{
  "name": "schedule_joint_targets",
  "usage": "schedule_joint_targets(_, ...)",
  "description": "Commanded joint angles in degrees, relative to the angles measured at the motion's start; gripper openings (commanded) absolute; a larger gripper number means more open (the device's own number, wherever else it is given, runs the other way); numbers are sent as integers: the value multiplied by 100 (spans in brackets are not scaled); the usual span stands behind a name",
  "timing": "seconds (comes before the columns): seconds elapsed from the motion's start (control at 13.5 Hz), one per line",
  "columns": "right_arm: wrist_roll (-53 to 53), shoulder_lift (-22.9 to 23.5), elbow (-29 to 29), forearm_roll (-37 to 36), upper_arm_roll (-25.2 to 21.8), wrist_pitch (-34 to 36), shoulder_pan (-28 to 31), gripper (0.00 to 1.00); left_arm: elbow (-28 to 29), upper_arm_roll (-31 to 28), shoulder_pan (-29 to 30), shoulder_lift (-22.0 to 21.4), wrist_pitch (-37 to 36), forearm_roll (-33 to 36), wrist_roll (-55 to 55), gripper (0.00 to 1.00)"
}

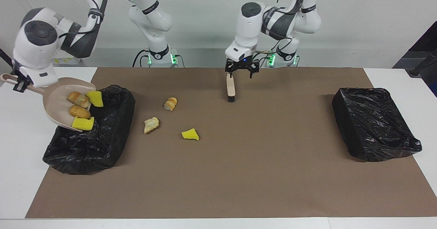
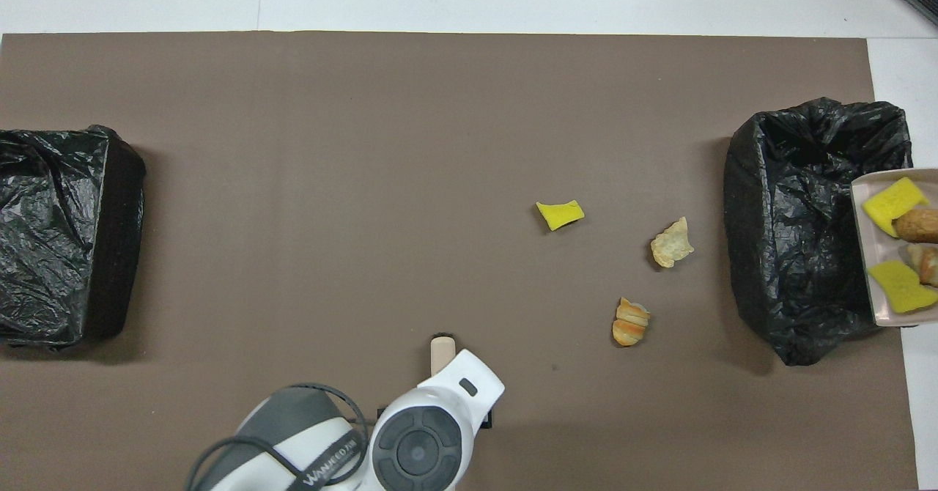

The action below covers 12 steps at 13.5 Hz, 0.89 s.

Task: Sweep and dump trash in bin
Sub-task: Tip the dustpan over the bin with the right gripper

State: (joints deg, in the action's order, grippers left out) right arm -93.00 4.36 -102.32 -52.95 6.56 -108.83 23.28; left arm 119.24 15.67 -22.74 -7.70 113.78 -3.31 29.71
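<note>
My right gripper (image 1: pixel 16 83) is shut on the handle of the beige dustpan (image 1: pixel 56 100), which tilts down over the black-lined bin (image 1: pixel 92 143) at the right arm's end. In the pan lie two yellow sponge chunks (image 1: pixel 83 123) and two bread bits (image 1: pixel 79 111). On the mat lie three pieces of trash: a bread bit (image 1: pixel 170 104), a pale bit (image 1: pixel 151 124) and a yellow chunk (image 1: pixel 190 134). My left gripper (image 1: pixel 240 71) stands open well above the handle end of the beige brush (image 1: pixel 231 89), which lies on the mat.
A second black-lined bin (image 1: pixel 374 123) sits at the left arm's end of the brown mat (image 1: pixel 239 174). In the overhead view the dustpan (image 2: pixel 879 245) shows at the edge, over the bin (image 2: pixel 799 220) there.
</note>
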Motion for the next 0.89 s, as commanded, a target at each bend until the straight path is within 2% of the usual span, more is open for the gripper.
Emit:
schedule_joint_targets(0.0, -7, -312, -122, -610, 21, 20, 72, 0, -944, 59, 917, 23, -715, 111, -1226, 100)
schedule_joint_targets(0.37, -218, -603, -104, -287, 56, 107, 72, 0, -2350, 50, 2228, 32, -2005, 111, -2950, 100)
schedule_joint_targets(0.59, -96, -612, -69, 871, 126, 108, 54, 0, -3333, 15, 2660, 426, -2937, 85, -3208, 100)
schedule_joint_targets(0.74, -34, -603, -95, 1504, 302, 134, -77, 0, -4037, -20, 2687, 847, -3378, 102, -3208, 100)
schedule_joint_targets(0.82, 10, -603, -104, 1786, 302, 134, -156, 0, -4180, -47, 2722, 928, -3458, 102, -3208, 100)
